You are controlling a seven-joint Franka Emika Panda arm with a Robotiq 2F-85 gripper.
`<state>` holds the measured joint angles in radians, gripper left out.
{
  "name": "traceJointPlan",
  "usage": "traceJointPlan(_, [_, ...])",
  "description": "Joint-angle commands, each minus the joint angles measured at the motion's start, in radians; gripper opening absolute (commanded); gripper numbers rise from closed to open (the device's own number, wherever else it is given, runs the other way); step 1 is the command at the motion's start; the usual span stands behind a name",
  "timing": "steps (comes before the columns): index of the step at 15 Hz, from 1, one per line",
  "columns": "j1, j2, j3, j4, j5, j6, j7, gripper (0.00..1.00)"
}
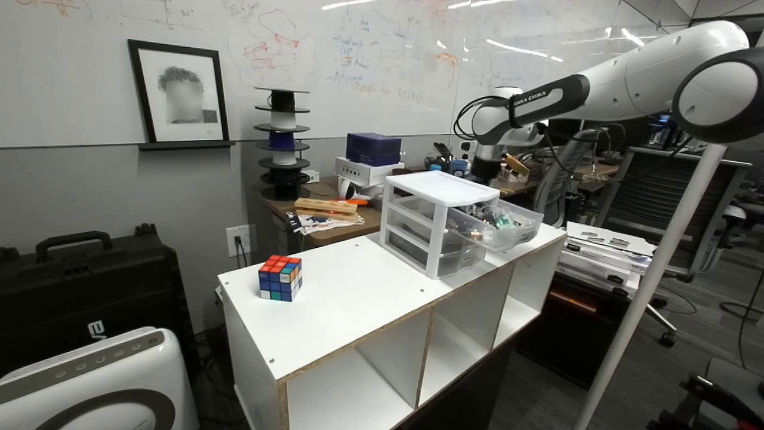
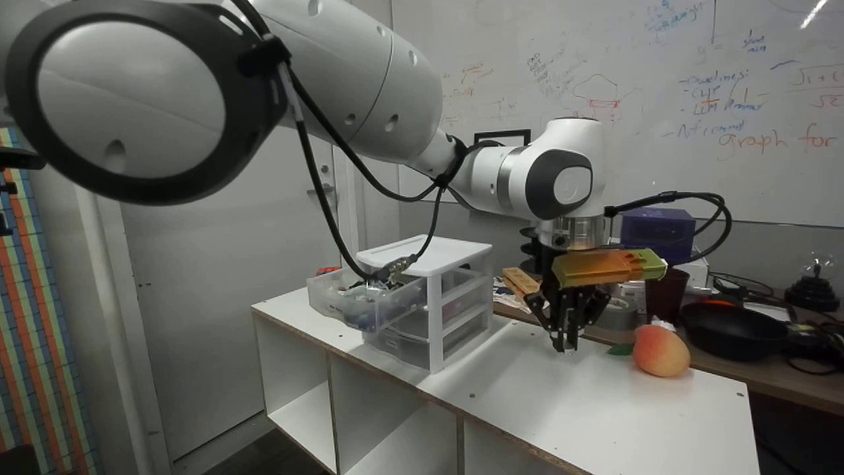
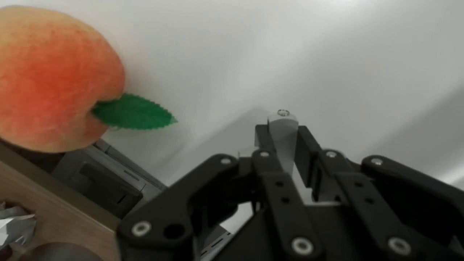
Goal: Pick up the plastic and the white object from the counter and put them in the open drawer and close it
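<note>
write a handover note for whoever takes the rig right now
Gripper: shut on the small white object, over the counter.
Drawer: the top one, open, holding a jumble of items.
Plastic: can't single it out; it may be among those items.
Done: white object gripped.
Left: put it in the drawer, check for the plastic, then push the drawer closed.

Rubik's cube point(image 1: 280, 278), peach point(image 2: 661, 351), black pan point(image 2: 732, 338), framed picture point(image 1: 182, 92)
</note>
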<state>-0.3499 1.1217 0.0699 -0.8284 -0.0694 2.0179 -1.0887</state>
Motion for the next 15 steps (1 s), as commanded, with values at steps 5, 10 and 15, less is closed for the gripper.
traceJointPlan(5, [0.020, -0.302, -0.006, -0.311, -0.007, 0.108, 0.070, 0.10])
traceJointPlan(10, [0.043, -0.499, -0.018, -0.513, -0.031, 0.137, 0.137, 0.10])
traceJointPlan(15, [0.107, -0.709, -0.079, -0.722, -0.034, 0.137, 0.275, 0.10])
